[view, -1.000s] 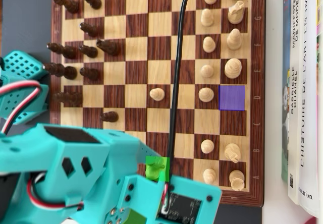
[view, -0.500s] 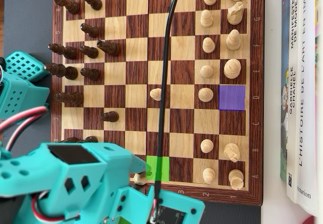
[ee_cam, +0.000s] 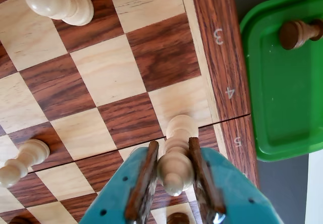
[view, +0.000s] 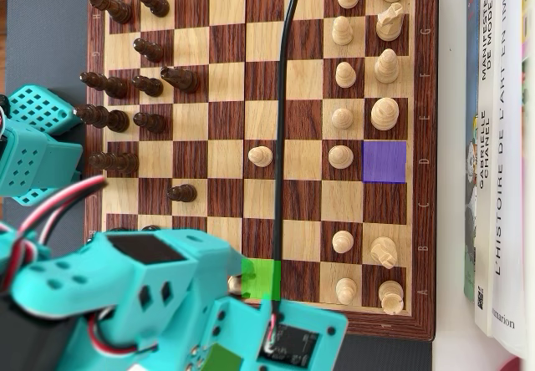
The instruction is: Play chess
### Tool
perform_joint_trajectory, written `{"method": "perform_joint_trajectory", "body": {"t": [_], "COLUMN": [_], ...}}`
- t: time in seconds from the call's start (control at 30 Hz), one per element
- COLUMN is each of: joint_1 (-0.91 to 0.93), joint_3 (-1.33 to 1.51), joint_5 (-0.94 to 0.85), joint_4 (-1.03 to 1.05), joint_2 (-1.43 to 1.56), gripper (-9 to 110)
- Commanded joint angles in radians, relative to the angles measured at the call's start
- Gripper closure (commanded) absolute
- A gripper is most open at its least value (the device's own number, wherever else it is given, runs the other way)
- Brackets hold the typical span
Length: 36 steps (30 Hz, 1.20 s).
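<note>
My teal gripper [ee_cam: 173,143] with brown pads [ee_cam: 146,173] is shut on a light wooden chess piece [ee_cam: 174,158] at the board's edge column, by the numbers 4 and 5. Whether its base still touches the board [ee_cam: 222,82] I cannot tell. In the overhead view the arm [view: 159,287] covers the board's lower left, and only a sliver of the piece [view: 236,286] shows beside a green-marked square [view: 261,277]. A purple-marked square [view: 384,162] lies at the right among the light pieces. Dark pieces stand at the left [view: 117,119].
A green tray [ee_cam: 282,108] beside the board holds a dark piece lying on its side [ee_cam: 298,32]. Light pieces stand nearby [ee_cam: 58,2] [ee_cam: 22,161], and a dark piece [ee_cam: 177,218] sits just under the gripper. A black cable [view: 284,95] crosses the board. Books [view: 501,137] lie right of it.
</note>
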Motion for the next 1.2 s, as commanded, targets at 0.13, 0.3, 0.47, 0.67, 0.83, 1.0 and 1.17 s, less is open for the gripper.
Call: {"method": "perform_joint_trajectory", "body": {"t": [0.13, 0.3, 0.47, 0.67, 0.83, 1.0, 1.17], "joint_1": [-0.003, -0.021, -0.015, -0.003, 0.014, 0.02, 0.02], "joint_3": [-0.115, -0.124, -0.12, -0.115, -0.115, -0.115, -0.118], "joint_5": [-0.002, 0.005, -0.003, -0.006, -0.008, -0.008, -0.008], "joint_4": [0.003, 0.003, 0.005, 0.005, 0.005, 0.005, 0.005], "joint_2": [-0.011, -0.028, -0.046, -0.048, -0.048, -0.083, -0.095], "gripper": [98, 98, 98, 98, 98, 98, 98]}}
